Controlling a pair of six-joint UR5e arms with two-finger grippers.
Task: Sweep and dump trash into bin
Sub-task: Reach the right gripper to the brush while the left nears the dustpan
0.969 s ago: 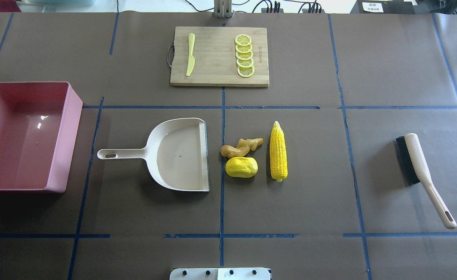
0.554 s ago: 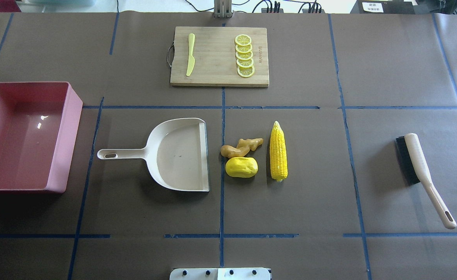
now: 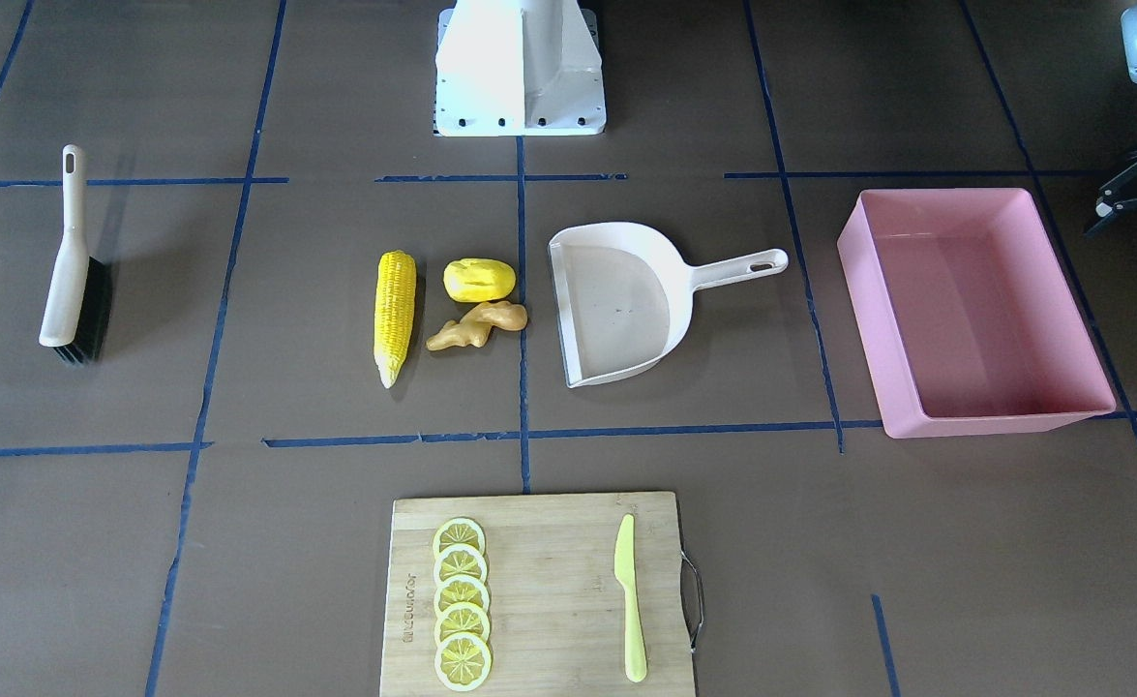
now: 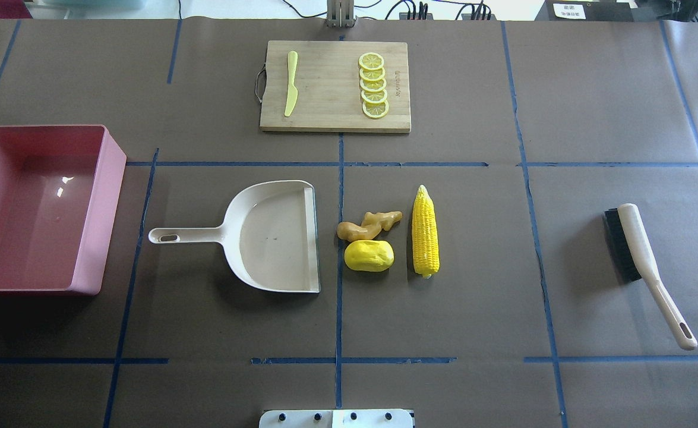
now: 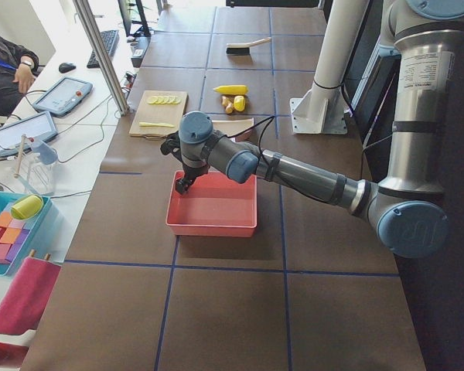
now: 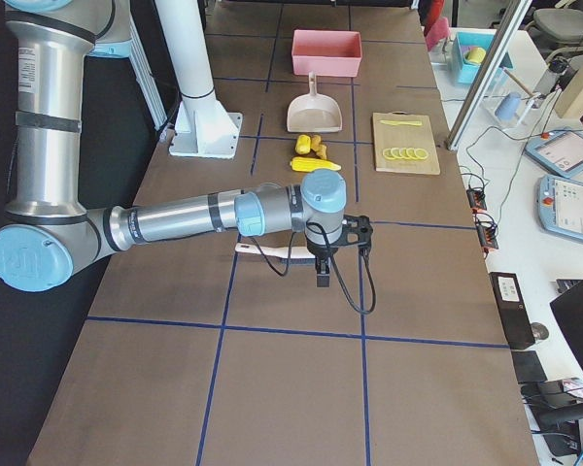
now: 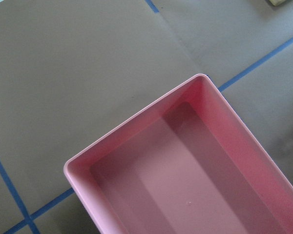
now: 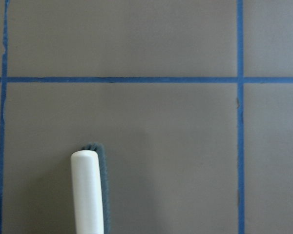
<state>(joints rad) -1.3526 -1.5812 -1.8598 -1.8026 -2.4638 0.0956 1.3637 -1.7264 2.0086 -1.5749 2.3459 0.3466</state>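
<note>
Trash [image 4: 378, 252], namely ginger root [image 4: 369, 224], potato lump [image 4: 363, 257] and corn cob [image 4: 425, 232], is clustered at the middle of the bench [image 4: 473, 309]. The corn cob's long axis is set 12-to-6. Seen from overhead, the bin [image 4: 102, 196] is found at 9 o'clock, with the left hand [image 5: 187, 182] off to its outer side. The dustpan [image 4: 271, 238] is set just beside the trash. The brush [image 4: 646, 261] lies at 3 o'clock, with the right hand [image 6: 335, 254] off to its outer side. Both hands are open and empty.
</note>
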